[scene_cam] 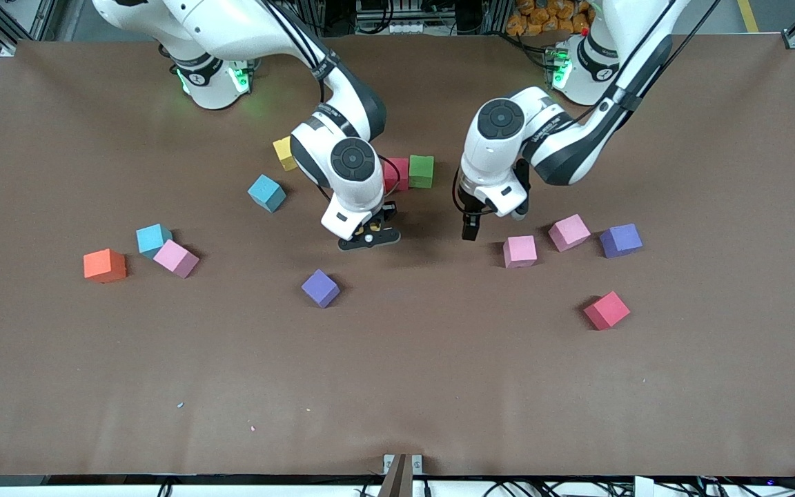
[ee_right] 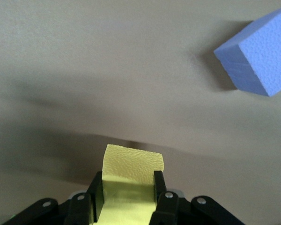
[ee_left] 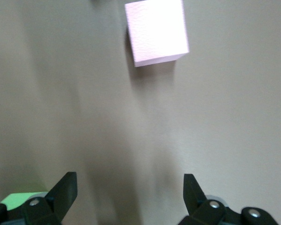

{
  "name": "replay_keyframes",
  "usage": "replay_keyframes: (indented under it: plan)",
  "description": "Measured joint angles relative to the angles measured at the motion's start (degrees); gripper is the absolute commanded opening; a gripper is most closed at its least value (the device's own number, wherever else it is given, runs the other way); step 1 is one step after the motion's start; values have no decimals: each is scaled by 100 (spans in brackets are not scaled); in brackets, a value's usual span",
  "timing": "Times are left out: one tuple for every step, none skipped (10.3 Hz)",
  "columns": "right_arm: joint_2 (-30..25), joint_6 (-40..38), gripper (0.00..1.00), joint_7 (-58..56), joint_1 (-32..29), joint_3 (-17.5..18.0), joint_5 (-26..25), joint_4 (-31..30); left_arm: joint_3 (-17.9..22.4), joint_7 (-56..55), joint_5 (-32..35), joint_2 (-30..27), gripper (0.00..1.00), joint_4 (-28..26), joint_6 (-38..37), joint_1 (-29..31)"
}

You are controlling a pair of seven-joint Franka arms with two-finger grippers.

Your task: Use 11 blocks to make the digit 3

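Yellow foam cube (ee_right: 132,163) pinched in right tool (ee_right: 129,182); left tool (ee_left: 130,182) agape.

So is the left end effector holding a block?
No, the left end effector is open and empty, with a pink block lying on the table ahead of it.

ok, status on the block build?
Right gripper shut on held yellow block, over mid-table. Left gripper open, empty, hovering by pink block. Red block and green block side by side; right arm and its cable partly cover the red one in the front view.
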Motion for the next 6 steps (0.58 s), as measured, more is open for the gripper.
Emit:
replay_keyframes:
  plan:
    - [54,69,26,-29,12,65,0,-5,-1,13,0,2,100,13,-5,1]
    - [124,128,26,-33,33,149,0,-9,-1,34,0,4,100,13,-15,3]
    - [183,163,26,-33,64,192,0,-20,3,77,0,4,100,13,-22,25]
    - [219,168,26,-33,71,202,0,-33,9,200,0,5,100,13,-26,103]
    - [234,168,26,-32,70,192,0,-67,12,378,0,7,100,18,-26,216]
    - [233,167,26,-31,69,190,0,-122,18,549,0,11,100,48,-26,317]
